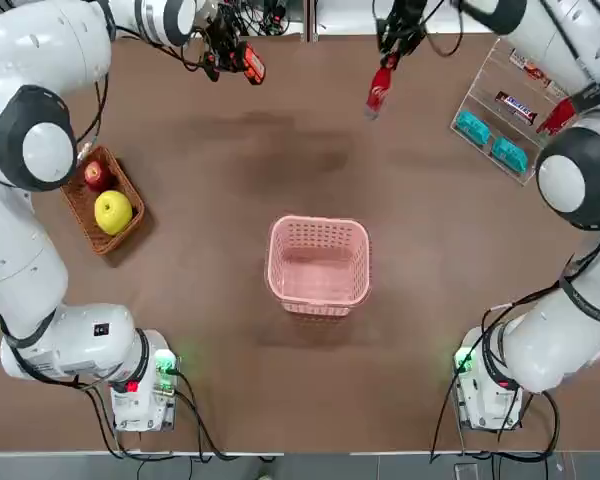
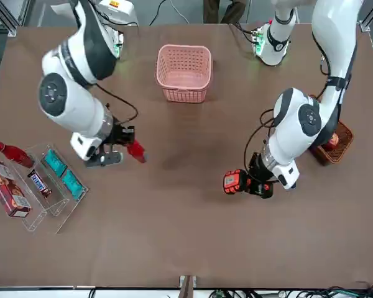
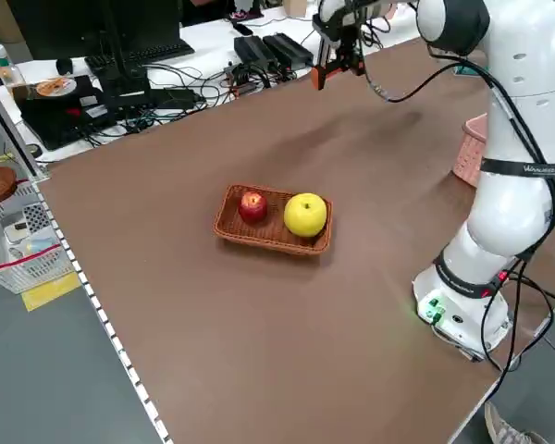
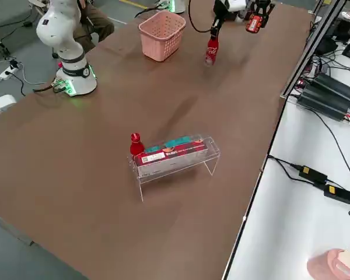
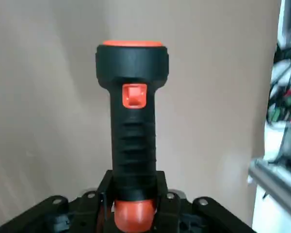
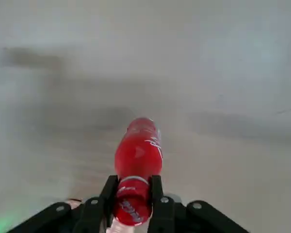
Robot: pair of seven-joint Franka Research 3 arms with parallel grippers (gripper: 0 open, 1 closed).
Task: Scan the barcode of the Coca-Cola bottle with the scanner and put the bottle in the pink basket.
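Left arm: bent out over the left side of the top view, reaching up to that frame's upper left; in the front view it comes down from the upper right
Left jaws (image 5: 134, 194): clenched on the handle of the scanner (image 5: 132, 116)
Scanner: upper left of the top view, right of centre in the front view, its orange-red head pointing away from the arm
Right arm: bent along the right side of the top view, its wrist turned inward at the top of that frame; upper left in the front view
Right jaws (image 6: 134, 201): clenched on the cap end of the Coca-Cola bottle (image 6: 138, 162)
Coca-Cola bottle: held above the worktop (image 1: 220, 400), upper middle of the top view, tilted there with its base angled away from the jaws
Pink basket (image 1: 319, 262): centre of the top view, upper middle of the front view
Right wrist view: shows white lettering on the bottle's side, which the top view is too small to tell
Left wrist view: shows the orange trigger on the scanner's handle, indistinct in the top view
Front view: shows a red snack box (image 2: 9, 191) beside a second red bottle (image 2: 14, 154) on the clear rack (image 2: 57, 208), at the left
Left side view: shows the wicker basket (image 3: 271, 239) with a red apple (image 3: 252, 207) and a yellow apple (image 3: 305, 215); the right side view leaves them out
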